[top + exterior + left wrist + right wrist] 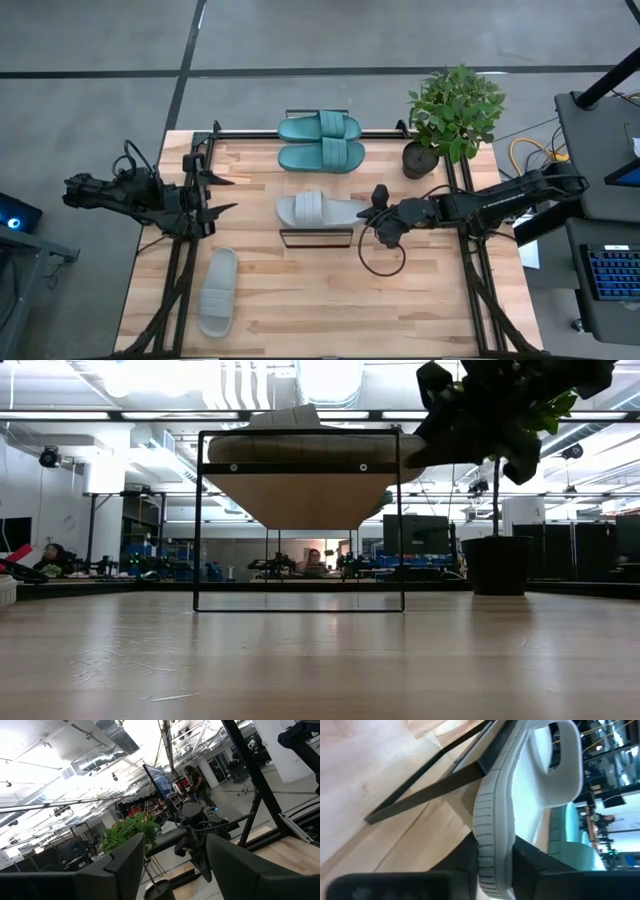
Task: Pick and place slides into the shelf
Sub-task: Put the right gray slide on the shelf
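The shelf runs near to far across the table's middle. In the low view the shelf shows end on. Two teal slides lie side by side on its far part. A light grey slide lies across its near part, its heel end past the right edge. My right gripper is shut on that end. A second grey slide lies sole down on the table near the front left. My left gripper hangs open above the table's left side, with nothing between its fingers. My right gripper pinches the grey slide's heel end between its two fingers, one on the footbed and one under the sole. It comes from the table's right, slanting down, along the slide. The slide lies on the shelf top, strap up.
A potted plant stands at the table's far right corner, close behind my right arm. A loop of black cable hangs under that arm. Bare tabletop stretches along the near edge.
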Action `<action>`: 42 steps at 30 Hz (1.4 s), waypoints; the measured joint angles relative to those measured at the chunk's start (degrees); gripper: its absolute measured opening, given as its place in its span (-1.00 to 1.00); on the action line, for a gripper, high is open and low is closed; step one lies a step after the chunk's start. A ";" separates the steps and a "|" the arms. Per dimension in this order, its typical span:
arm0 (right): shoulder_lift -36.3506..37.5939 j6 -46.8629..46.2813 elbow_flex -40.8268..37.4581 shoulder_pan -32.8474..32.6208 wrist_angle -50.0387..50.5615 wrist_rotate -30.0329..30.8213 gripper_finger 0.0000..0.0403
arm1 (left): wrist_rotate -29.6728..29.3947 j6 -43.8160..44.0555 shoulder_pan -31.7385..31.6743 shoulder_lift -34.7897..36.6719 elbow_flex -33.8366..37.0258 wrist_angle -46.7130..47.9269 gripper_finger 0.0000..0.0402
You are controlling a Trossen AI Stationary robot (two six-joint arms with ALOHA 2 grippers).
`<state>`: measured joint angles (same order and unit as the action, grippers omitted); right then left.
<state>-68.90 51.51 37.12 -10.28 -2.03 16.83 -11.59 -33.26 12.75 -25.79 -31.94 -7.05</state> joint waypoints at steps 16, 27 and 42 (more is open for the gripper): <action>-0.09 -18.56 7.37 -0.09 13.95 -5.60 -0.15 | -0.93 -0.04 0.00 0.05 0.00 -0.28 -0.01; -0.09 -22.37 14.57 -0.11 20.75 -12.99 -0.14 | -0.93 -0.07 0.00 0.05 0.00 -0.13 -0.01; -7.60 4.91 16.09 1.06 -2.59 -12.20 -0.25 | -2.46 -0.07 0.04 2.58 0.00 2.23 -0.01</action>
<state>-76.50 56.41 53.21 -9.22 -4.62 4.63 -14.04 -33.32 12.80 -23.21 -31.94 -4.81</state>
